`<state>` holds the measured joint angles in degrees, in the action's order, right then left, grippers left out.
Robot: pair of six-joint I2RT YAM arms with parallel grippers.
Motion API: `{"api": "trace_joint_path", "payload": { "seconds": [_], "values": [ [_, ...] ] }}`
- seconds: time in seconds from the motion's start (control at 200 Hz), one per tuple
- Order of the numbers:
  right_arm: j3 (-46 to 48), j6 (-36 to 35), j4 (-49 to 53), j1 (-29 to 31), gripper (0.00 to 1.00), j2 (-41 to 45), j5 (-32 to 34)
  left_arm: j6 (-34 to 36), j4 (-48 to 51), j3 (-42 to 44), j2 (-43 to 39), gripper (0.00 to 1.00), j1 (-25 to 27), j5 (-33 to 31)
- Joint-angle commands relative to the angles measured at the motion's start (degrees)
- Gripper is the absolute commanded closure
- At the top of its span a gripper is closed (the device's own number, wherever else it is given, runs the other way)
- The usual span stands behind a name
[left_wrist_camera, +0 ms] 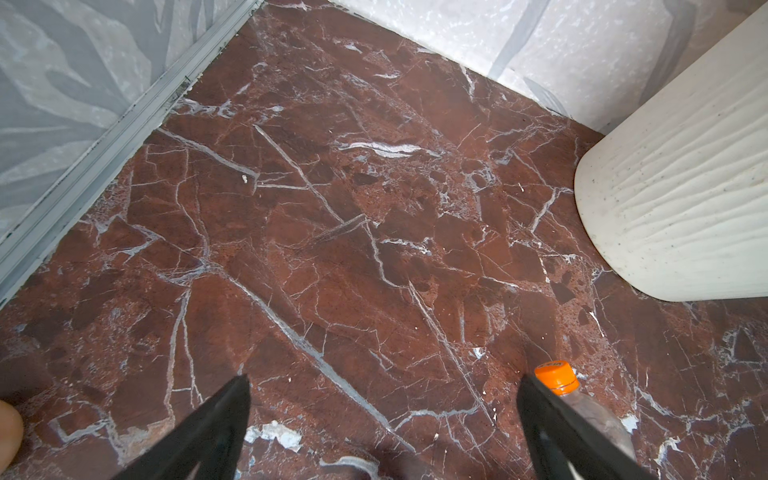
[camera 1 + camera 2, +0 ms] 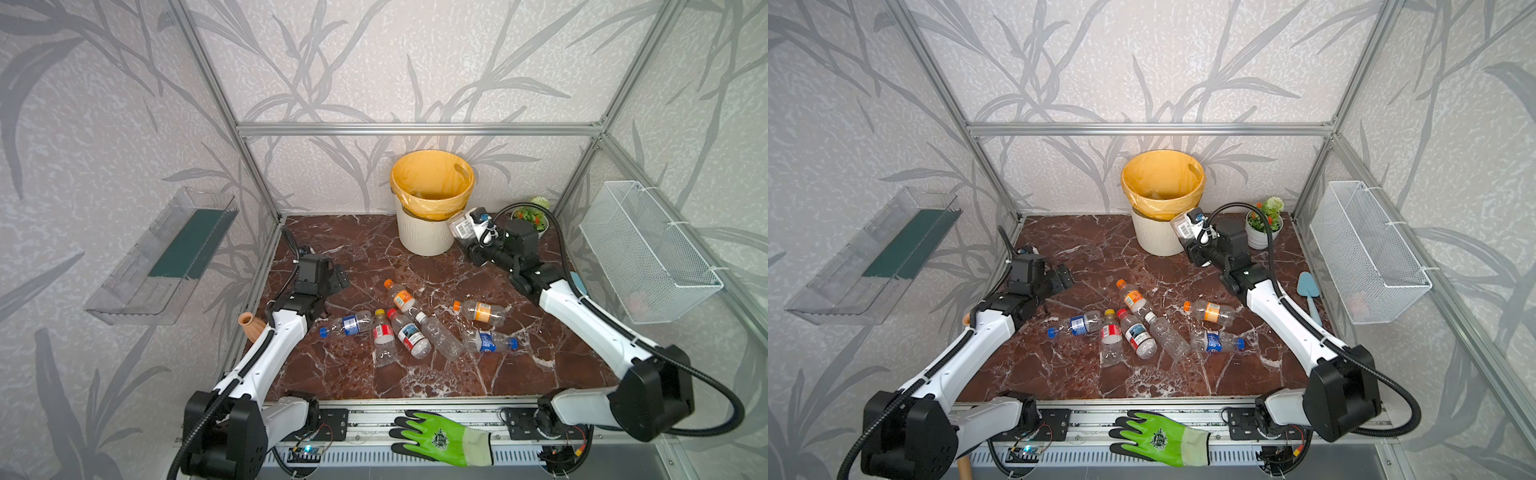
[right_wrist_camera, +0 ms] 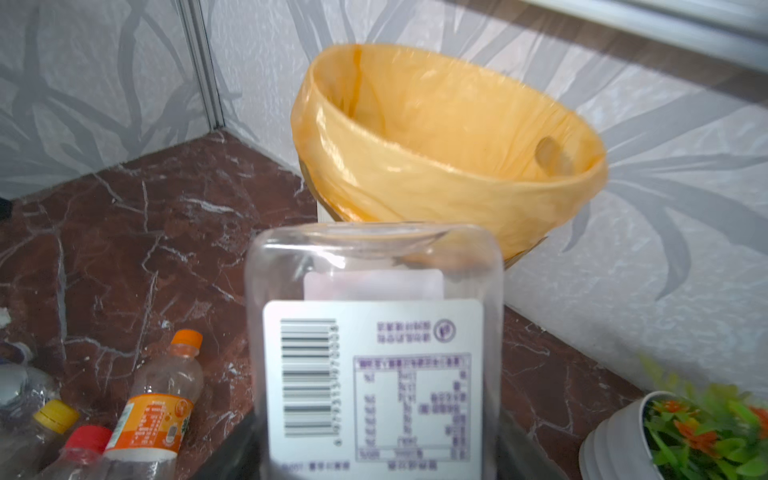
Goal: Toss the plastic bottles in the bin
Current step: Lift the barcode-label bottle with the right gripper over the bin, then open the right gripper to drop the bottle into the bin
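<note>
My right gripper (image 2: 471,235) (image 3: 374,453) is shut on a clear plastic bottle (image 2: 460,226) (image 2: 1182,226) (image 3: 374,332) with a white barcode label. It holds that bottle in the air against the right side of the bin (image 2: 424,235) (image 2: 1154,239) (image 3: 449,166), below its yellow-lined rim. Several more plastic bottles lie mid-floor, among them an orange-capped one (image 2: 400,296) (image 3: 158,407), a red-capped one (image 2: 409,332) and a blue-capped one (image 2: 490,341). My left gripper (image 2: 334,277) (image 2: 1059,276) (image 1: 384,386) hangs open over bare floor at the left, with an orange cap (image 1: 556,376) beside one finger.
A white flowerpot with a plant (image 2: 530,218) (image 3: 681,432) stands right of the bin behind my right wrist. A wire basket (image 2: 648,253) hangs on the right wall, a clear shelf (image 2: 166,253) on the left. A clay vase (image 2: 251,324), a blue trowel (image 2: 1310,291) and a green glove (image 2: 440,436) lie at the edges.
</note>
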<state>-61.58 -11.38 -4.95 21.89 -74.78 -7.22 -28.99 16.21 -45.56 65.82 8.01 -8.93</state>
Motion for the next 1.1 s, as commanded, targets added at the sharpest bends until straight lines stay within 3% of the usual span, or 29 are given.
{"api": "trace_joint_path", "payload": {
  "seconds": [0.0,0.165,0.32,0.47,0.595,0.705,0.785,0.825,1.095],
  "values": [
    [0.8,4.0,-9.8,-0.8,0.46,6.2,3.7,-1.0,-0.8,0.6,-0.1,0.01,-0.2,-0.4],
    [0.8,7.8,-18.7,-1.4,0.46,12.5,8.0,-1.1,-0.9,0.6,-0.4,0.01,-0.2,-0.1],
    [-3.9,11.7,-21.8,-1.5,0.46,10.6,6.2,-1.0,-1.3,0.4,-0.1,0.01,-0.2,0.7],
    [-12.5,17.9,-25.0,-1.5,0.47,-0.4,3.1,-0.9,-1.2,0.0,0.1,0.01,0.0,1.7],
    [-28.4,24.6,-19.0,-1.4,0.45,-17.0,-2.5,-1.0,-1.0,0.0,-0.1,0.01,0.3,2.1],
    [-44.3,25.3,-8.4,-1.3,0.25,-32.7,-5.1,-1.1,0.0,-0.5,-0.1,0.01,0.3,2.2],
    [-52.6,23.0,-0.3,-1.5,0.06,-37.7,-3.5,-0.7,0.8,-0.9,-0.7,0.01,0.4,1.7],
    [-53.7,22.3,1.1,-1.8,0.00,-37.7,-2.6,-0.4,1.1,-0.9,-1.2,0.01,0.6,1.2],
    [-38.9,18.7,-5.5,-4.6,0.01,-18.8,0.7,1.4,0.0,0.2,-3.3,0.01,0.8,-0.1]
  ]
}}
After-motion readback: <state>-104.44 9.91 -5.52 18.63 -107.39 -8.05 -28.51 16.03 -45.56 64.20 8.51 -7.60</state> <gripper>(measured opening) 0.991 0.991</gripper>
